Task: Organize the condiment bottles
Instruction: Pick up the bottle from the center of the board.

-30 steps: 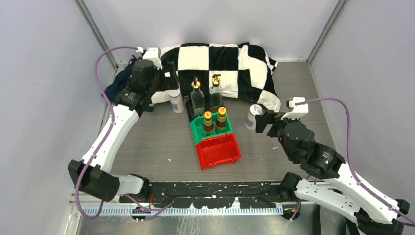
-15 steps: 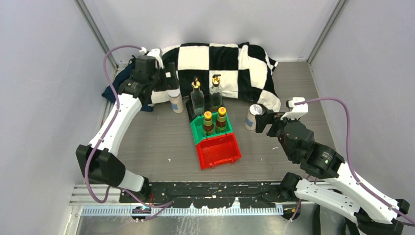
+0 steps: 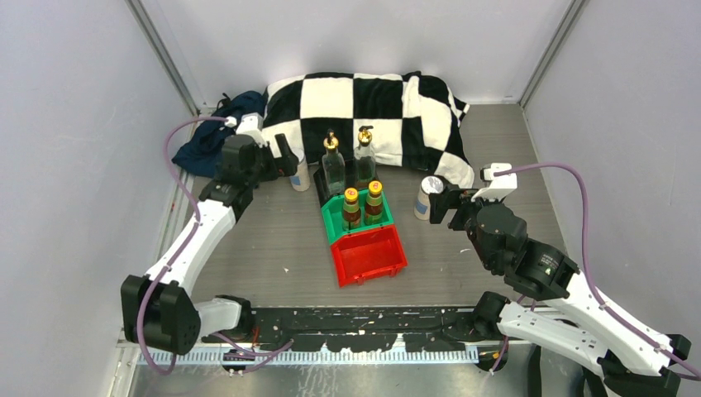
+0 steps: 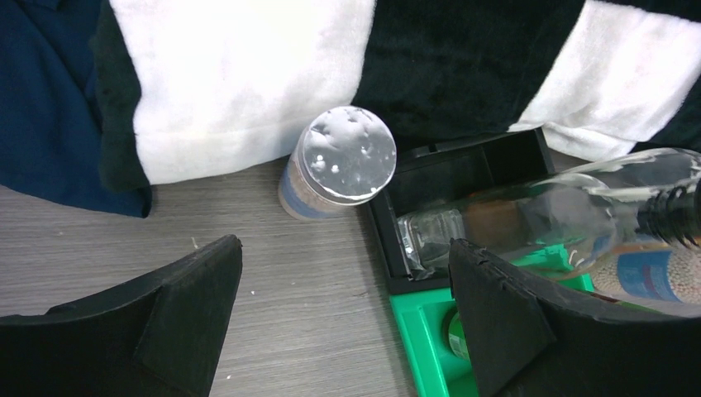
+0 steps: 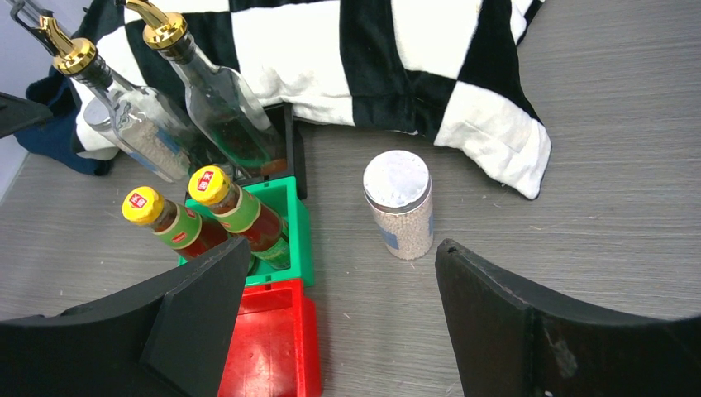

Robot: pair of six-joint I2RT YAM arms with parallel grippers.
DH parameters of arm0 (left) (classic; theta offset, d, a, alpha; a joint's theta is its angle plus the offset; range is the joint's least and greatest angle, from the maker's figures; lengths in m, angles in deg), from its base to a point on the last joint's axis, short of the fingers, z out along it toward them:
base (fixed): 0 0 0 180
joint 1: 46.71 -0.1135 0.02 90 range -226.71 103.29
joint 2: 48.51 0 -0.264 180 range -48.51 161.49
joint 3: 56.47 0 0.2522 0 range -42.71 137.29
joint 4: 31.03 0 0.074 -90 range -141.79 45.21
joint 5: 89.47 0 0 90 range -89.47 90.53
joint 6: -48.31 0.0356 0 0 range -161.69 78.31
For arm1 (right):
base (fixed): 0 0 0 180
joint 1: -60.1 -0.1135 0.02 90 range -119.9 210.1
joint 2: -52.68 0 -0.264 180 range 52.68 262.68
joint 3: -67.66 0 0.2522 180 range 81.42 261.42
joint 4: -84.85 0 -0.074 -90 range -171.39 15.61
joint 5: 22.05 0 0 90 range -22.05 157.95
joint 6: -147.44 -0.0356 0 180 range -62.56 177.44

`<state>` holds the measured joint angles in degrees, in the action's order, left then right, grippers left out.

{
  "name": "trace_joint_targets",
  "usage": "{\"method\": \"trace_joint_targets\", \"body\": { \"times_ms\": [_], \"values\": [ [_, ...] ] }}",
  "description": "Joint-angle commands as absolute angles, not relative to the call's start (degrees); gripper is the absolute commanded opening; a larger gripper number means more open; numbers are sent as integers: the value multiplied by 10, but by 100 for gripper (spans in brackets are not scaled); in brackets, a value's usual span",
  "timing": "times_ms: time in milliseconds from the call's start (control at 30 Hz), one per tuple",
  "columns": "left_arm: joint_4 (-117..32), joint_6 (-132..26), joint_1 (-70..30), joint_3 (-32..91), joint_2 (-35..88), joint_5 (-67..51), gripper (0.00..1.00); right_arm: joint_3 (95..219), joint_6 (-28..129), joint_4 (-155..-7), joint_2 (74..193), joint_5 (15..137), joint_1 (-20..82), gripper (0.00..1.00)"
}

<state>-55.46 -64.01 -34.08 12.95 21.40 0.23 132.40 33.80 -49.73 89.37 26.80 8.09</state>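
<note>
Two tall glass bottles [image 3: 333, 171] [image 3: 364, 159] with gold pourers stand in the black bin [image 4: 473, 160]. Two yellow-capped sauce bottles [image 3: 351, 208] [image 3: 374, 201] stand in the green bin [image 5: 299, 222]. The red bin [image 3: 369, 255] holds nothing. One silver-lidded shaker jar [image 3: 298, 174] stands left of the bins, and it also shows in the left wrist view [image 4: 341, 165]. The other shaker jar [image 3: 426, 197] [image 5: 400, 203] stands right of them. My left gripper [image 3: 288, 160] [image 4: 343, 308] is open still short of the left jar. My right gripper [image 3: 444, 207] [image 5: 340, 308] is open high above the table, well short of the right jar.
A black-and-white checked cloth [image 3: 380, 103] lies bunched behind the bins. A navy cloth [image 3: 216, 132] lies at the back left by the wall. Grey walls close in both sides and the back.
My left arm has swung down and nearer, off the cloth, bringing its gripper lower toward the left shaker jar; the navy cloth now shows. The right arm has barely moved.
</note>
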Motion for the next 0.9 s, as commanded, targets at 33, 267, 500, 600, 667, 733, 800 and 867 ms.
{"method": "trace_joint_targets", "body": {
  "times_ms": [33,267,500,600,667,733,800,867],
  "values": [
    [-362,-647,-343,55,166,32,94,1324,347,-520,888,272,81,89],
    [-250,-597,-343,-28,143,36,92,1322,345,-520,887,274,81,89],
    [-204,-517,-343,-46,171,0,90,1317,342,-524,894,277,81,89],
    [-195,-494,-343,-34,189,-31,89,1314,342,-524,893,275,81,89],
    [-183,-484,-343,-28,198,-54,89,1312,344,-524,891,273,81,89],
    [-177,-463,-343,-20,213,-83,87,1312,345,-524,891,272,82,89],
    [-167,-442,-343,-17,223,-100,86,1313,345,-524,891,271,81,89],
    [-144,-425,-343,-25,230,-107,87,1313,346,-524,891,271,81,89]
  ]
}}
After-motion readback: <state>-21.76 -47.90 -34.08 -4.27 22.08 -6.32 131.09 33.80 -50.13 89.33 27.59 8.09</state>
